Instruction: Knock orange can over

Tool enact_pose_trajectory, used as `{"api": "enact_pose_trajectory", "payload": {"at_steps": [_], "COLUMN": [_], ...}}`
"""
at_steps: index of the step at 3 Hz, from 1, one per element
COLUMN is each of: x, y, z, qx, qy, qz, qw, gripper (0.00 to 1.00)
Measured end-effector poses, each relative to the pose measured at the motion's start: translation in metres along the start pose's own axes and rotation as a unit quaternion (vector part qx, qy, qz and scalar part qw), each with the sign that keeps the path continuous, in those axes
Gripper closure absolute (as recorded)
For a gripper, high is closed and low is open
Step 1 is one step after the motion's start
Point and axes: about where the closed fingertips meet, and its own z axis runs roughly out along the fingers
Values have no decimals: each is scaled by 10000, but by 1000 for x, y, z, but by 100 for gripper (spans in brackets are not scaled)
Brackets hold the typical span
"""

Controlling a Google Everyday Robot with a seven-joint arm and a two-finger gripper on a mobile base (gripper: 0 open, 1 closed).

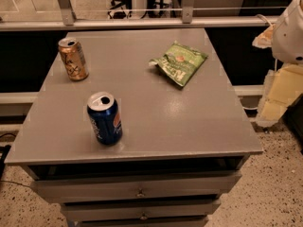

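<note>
One orange can — end effector far-right

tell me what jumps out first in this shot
Two upright cans stand on the grey cabinet top: the orange can far left, the blue soda can near the front. A green chip bag lies far right, and the gripper hangs beyond the cabinet's right edge.
</note>
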Motion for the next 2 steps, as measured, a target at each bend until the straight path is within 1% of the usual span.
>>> {"api": "enact_pose_trajectory", "payload": {"at_steps": [1, 2], "x": [0, -22], "y": [0, -10], "z": [0, 15], "qx": [0, -22], "qy": [0, -417], "qz": [0, -87], "qw": [10000, 9991], "gripper": [0, 0]}}
